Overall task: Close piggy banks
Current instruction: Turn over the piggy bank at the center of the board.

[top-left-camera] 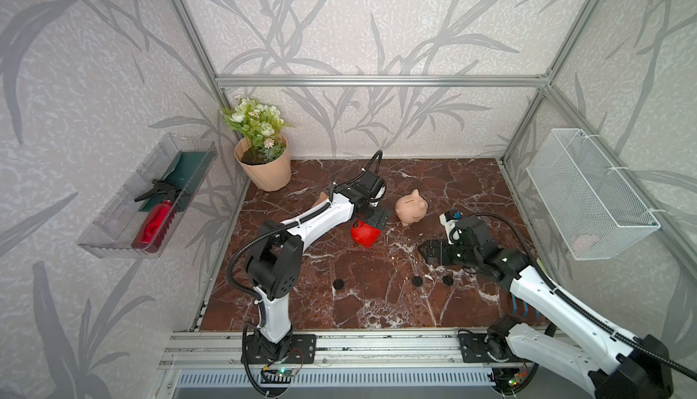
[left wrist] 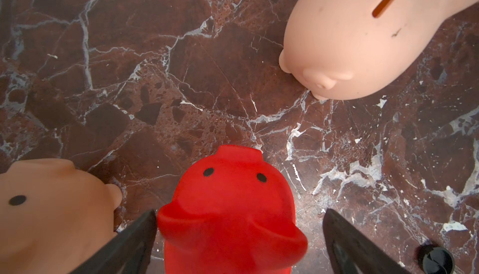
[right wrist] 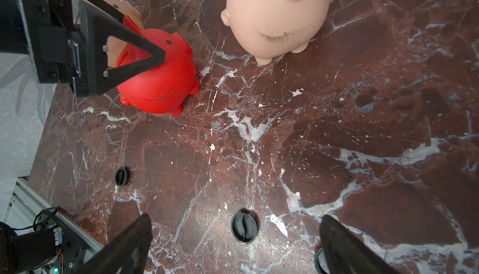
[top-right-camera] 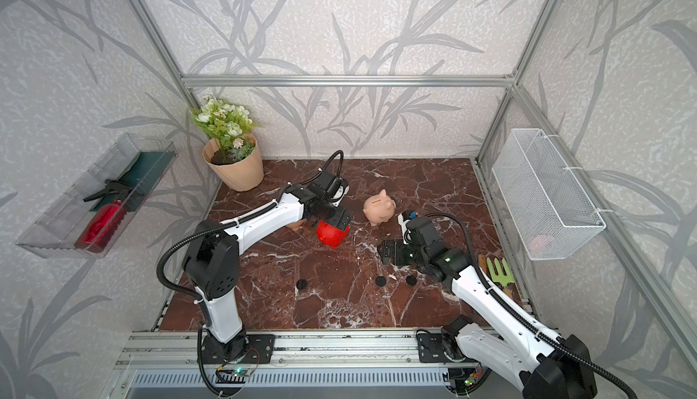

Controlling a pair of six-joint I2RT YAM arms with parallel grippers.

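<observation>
**Left hand straddles the red pig**

Your left hand (left wrist: 239, 213) hangs wide open and empty right over the red piggy bank (right wrist: 160, 78). One finger is at each flank, and the pig's nose-to-tail axis points straight out between them. It stands on its feet mid-worktop (top-left-camera: 377, 303), so the belly hole is hidden. The peach piggy bank (top-left-camera: 412, 207) stands upright near it; the second peach piggy bank (left wrist: 51, 208) sits just beside the red one. Your right hand (top-left-camera: 424, 252), also wide and empty, hovers near the black discs (top-left-camera: 416, 281).
</observation>
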